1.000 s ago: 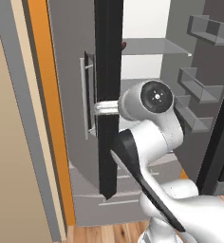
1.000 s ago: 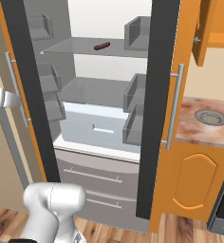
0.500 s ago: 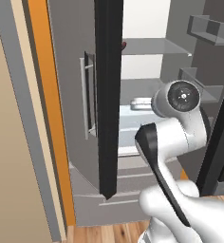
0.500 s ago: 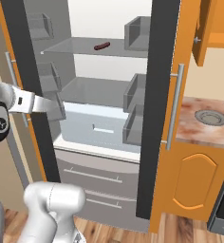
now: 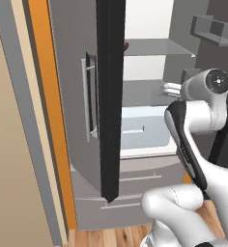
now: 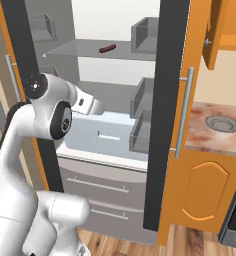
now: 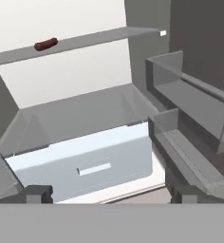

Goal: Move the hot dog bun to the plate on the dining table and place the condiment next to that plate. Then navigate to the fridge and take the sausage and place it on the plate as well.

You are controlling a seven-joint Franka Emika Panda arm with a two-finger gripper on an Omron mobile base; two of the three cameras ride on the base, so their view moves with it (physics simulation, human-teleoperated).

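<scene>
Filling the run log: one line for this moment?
stage: fridge open | sausage on upper shelf | pincer open, empty, facing the interior below the shelf

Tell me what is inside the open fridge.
The fridge holds a sausage lying on the upper shelf, a pale drawer below it, and grey door bins. Whatever is in the drawer and bins cannot be seen.

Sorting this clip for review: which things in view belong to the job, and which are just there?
Belongs to the job:
- sausage, lying on the upper shelf
- fridge, doors open
- pincer, open, holding nothing

Just there:
- pale drawer
- door bins
- counter with round grey dish
- orange cabinet
</scene>
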